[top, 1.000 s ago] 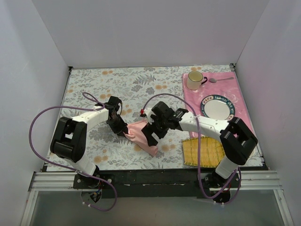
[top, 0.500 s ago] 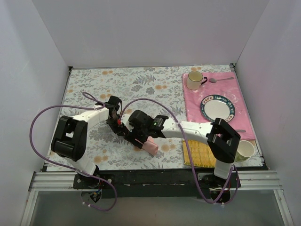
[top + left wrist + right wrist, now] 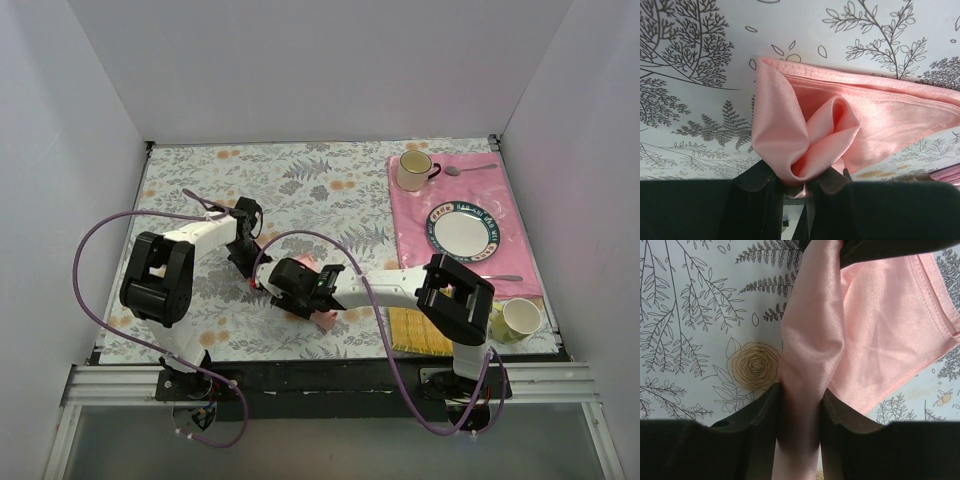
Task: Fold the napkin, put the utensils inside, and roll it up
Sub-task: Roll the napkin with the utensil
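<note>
Bright, even overhead light, soft shadows; wrist views sharp, dark fingers (image 3: 765,200) slightly blurred.

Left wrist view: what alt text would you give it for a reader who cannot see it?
The left claw pinches a bunched fold of the glossy salmon-pink napkin, which puffs into a loop. The rest lies flat on a leaf-printed tablecloth.

We're in a lab test cell: plain white walls (image 3: 320,70) box in the table (image 3: 300,170), aluminium rail (image 3: 320,392) along its near edge.
</note>
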